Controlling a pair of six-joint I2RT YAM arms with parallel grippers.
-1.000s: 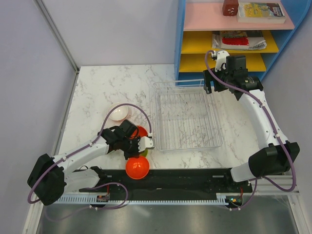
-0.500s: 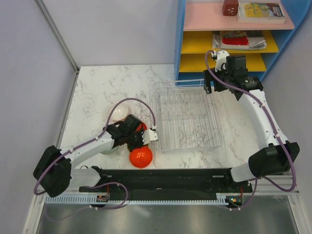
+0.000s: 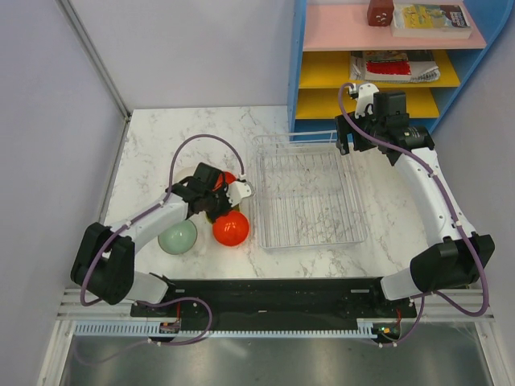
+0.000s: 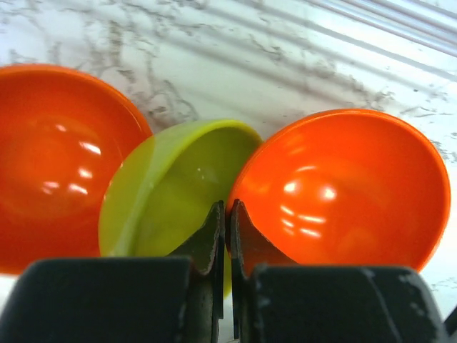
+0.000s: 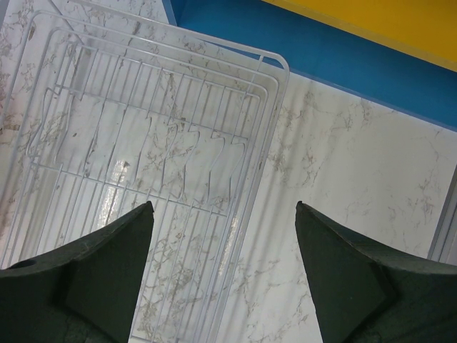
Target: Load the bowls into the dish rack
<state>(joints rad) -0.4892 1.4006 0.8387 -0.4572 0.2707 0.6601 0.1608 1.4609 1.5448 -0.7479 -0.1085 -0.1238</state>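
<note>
My left gripper (image 3: 229, 201) (image 4: 228, 207) is shut on the rim of an orange-red bowl (image 3: 231, 228) (image 4: 343, 193), just left of the dish rack (image 3: 310, 201). A yellow-green bowl (image 4: 171, 193) leans against that bowl, mostly hidden under the arm in the top view. A second orange-red bowl (image 3: 228, 178) (image 4: 57, 164) sits on its far side. A pale sage-green bowl (image 3: 177, 236) lies left of the held bowl. The white bowl is mostly hidden. My right gripper (image 3: 344, 145) (image 5: 224, 204) is open and empty above the wire rack's (image 5: 143, 143) far right corner.
A blue shelf unit (image 3: 378, 64) with pink and yellow boards, books and papers stands right behind the rack. Grey walls close the table's back and left sides. The black arm base rail (image 3: 282, 297) runs along the near edge.
My left gripper has moved away from the near edge, drawing the orange-red bowl along the rack's left side. The sage-green bowl has come into view. The right arm has not moved.
</note>
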